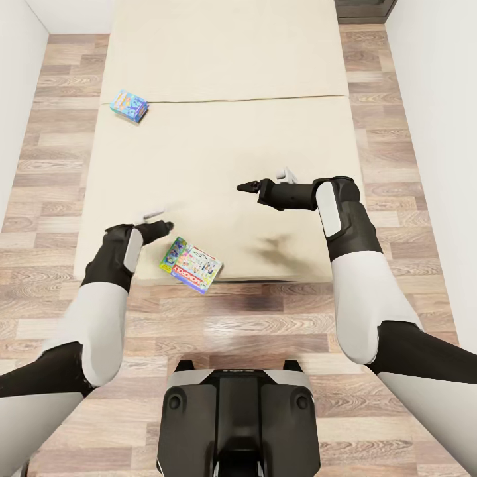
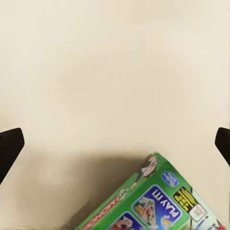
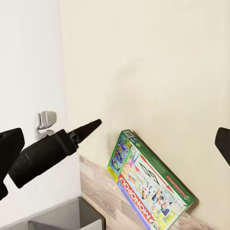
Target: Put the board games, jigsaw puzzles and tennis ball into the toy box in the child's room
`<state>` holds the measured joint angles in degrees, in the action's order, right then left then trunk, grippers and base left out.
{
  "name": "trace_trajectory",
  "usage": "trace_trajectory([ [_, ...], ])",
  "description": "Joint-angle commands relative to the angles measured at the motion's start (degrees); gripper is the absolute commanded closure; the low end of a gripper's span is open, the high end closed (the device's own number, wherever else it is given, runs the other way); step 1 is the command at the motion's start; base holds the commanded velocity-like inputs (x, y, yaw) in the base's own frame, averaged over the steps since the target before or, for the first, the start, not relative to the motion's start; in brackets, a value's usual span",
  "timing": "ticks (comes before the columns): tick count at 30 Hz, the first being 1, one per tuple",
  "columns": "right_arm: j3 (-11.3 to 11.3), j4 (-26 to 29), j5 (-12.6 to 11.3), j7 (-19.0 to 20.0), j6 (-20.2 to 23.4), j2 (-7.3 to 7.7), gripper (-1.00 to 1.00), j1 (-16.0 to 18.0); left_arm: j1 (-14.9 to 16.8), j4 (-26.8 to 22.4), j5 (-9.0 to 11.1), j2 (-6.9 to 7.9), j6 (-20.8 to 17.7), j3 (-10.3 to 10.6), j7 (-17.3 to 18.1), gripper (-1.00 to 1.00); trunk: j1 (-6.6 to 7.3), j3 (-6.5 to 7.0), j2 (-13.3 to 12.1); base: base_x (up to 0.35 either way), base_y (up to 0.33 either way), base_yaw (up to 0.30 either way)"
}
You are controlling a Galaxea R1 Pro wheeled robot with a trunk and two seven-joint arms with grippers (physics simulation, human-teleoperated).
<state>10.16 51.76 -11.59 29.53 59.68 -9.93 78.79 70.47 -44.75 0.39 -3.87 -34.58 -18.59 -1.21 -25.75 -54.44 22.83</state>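
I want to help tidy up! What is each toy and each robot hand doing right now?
Monopoly game box: lying flat at the bed's near edge, one corner hanging over, not held.
Small blue game box: lying on the bed farther away, untouched.
Left gripper: open, empty, above the bed beside the Monopoly game box.
Right gripper: open, empty, hovering over the mattress.

A pale green Monopoly board game (image 1: 191, 265) lies flat and skewed at the bed's (image 1: 225, 152) lower edge, one corner jutting past it, lower left of centre. A small blue board game (image 1: 129, 105) lies flat near the bed's left edge, upper left.
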Motion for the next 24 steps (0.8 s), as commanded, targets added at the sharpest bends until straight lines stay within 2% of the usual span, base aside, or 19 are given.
trace_trajectory([
  [1,0.3,0.0,0.2,0.3,0.3,-0.06,-1.00,0.0,0.0,-0.8,0.2,0.25,-1.6,-0.5,0.9,-1.00,-0.04,-0.06,0.1,0.000,0.000,0.000],
  [6,0.3,0.0,0.1,0.3,0.3,-0.06,-1.00,0.0,-0.6,-4.4,0.4,1.55,-8.2,-3.1,7.7,-1.00,-0.04,-0.06,0.1,0.000,0.000,0.000],
  [10,0.3,0.0,0.1,0.3,0.3,-0.06,-1.00,0.0,-1.0,-7.0,0.5,3.61,-14.0,-6.1,14.4,-1.00,-0.04,-0.06,0.1,0.000,0.000,0.000],
  [13,0.4,0.0,0.0,0.3,0.3,-0.06,-1.00,0.0,-1.1,-8.1,0.4,6.29,-18.1,-7.9,19.4,-1.00,-0.04,-0.06,0.1,0.000,0.000,0.000],
  [16,0.4,0.0,0.1,0.3,0.3,-0.06,-1.00,0.0,-1.2,-8.6,0.4,9.70,-20.9,-8.8,24.2,-1.00,-0.04,-0.06,0.1,0.000,0.000,0.000],
  [24,0.5,0.0,0.0,0.3,0.3,-0.06,-1.00,0.0,-2.1,-9.0,0.0,18.33,-24.3,-9.6,33.7,-1.00,-0.04,-0.06,0.1,0.000,0.000,0.000],
])
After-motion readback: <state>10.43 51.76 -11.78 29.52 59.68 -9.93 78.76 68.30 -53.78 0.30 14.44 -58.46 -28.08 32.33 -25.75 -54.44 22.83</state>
